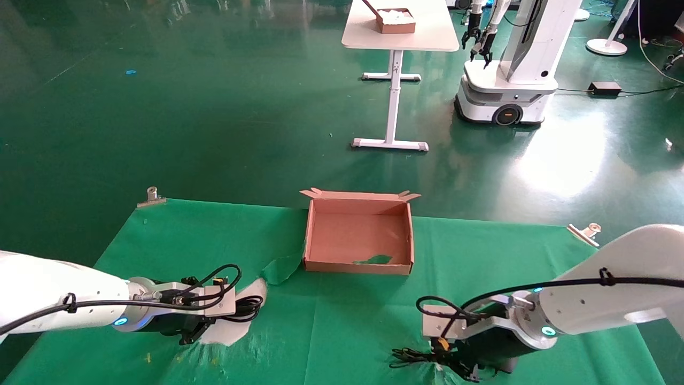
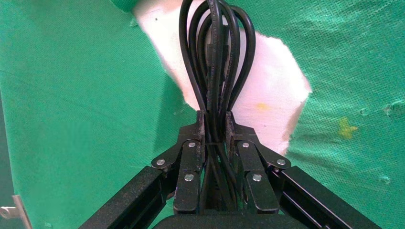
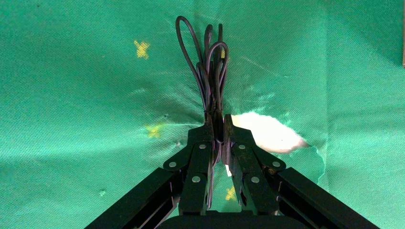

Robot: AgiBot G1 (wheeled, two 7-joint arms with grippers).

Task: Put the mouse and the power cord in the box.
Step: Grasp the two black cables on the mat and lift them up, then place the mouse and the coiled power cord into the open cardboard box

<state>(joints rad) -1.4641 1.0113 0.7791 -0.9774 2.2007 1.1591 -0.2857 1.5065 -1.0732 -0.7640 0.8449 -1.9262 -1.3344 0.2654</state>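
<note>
Brown cardboard made the box [image 1: 359, 235], and nothing lay inside. Left gripper [image 2: 216, 125] squeezed the power cord [image 2: 217, 62] nearby. Right gripper [image 3: 216, 125] pinched the mouse's thin cable [image 3: 210, 71].

Glossy dark green floor [image 1: 214, 107] all round, bright light glare [image 1: 561, 160] on it at 2 o'clock. White pedestal table [image 1: 399, 32] at 12 o'clock, brown box with white filling [image 1: 396, 20] on top. White lamp base [image 1: 606, 47] at 1 o'clock; black power brick [image 1: 604, 88] with cable on the floor just below it.
</note>
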